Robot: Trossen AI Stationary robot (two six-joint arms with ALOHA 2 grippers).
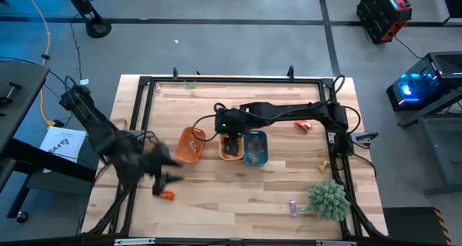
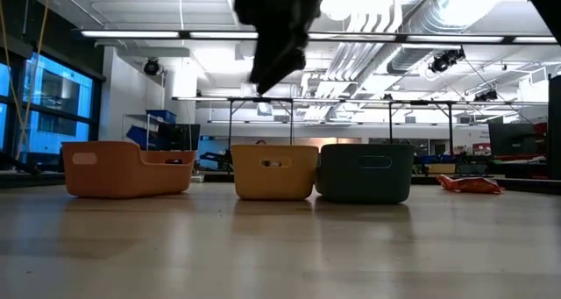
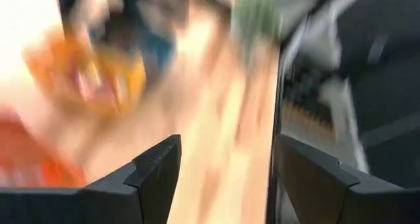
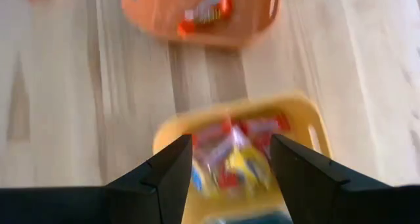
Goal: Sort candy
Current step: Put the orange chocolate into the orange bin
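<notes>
Candy is found in several places. A mixed heap of wrapped sweets (image 4: 233, 159), red, yellow and white, is seen in the yellow tray (image 4: 308, 119), directly below the right hand (image 4: 230, 178). That hand is held above the tray, its fingers (image 4: 164, 175) spread wide with nothing gripped between them; the heap shows through the gap. In the high view the right hand (image 1: 229, 123) is placed over the yellow tray (image 1: 231, 146) at the middle of the counter (image 1: 238, 203).

A red and white sweet (image 4: 205, 14) lies in the orange tray (image 4: 151, 20), beyond the yellow one. In the high view the orange tray (image 1: 190, 144) stands to the left of the yellow tray, and the teal tray (image 1: 255, 147) touches the yellow tray on its right.

Loose candy is scattered on the counter: an orange piece (image 1: 167, 195) just beside the left hand (image 1: 164, 178), an orange-red packet (image 1: 303, 125) near the right arm, a yellow piece (image 1: 325, 164) towards the right edge, and a pink piece (image 1: 293, 207) just beside the green plant ball (image 1: 328, 200).

The left hand is held high near the counter's left front edge. In the left wrist view its fingers (image 3: 157, 171) stand well apart and nothing is seen held; the rest of that view is blurred.

In the low view the three trays stand in a row, orange (image 2: 127, 167), yellow (image 2: 274, 171) and teal (image 2: 364, 171), with the orange-red packet (image 2: 469, 184) lying to the right.
</notes>
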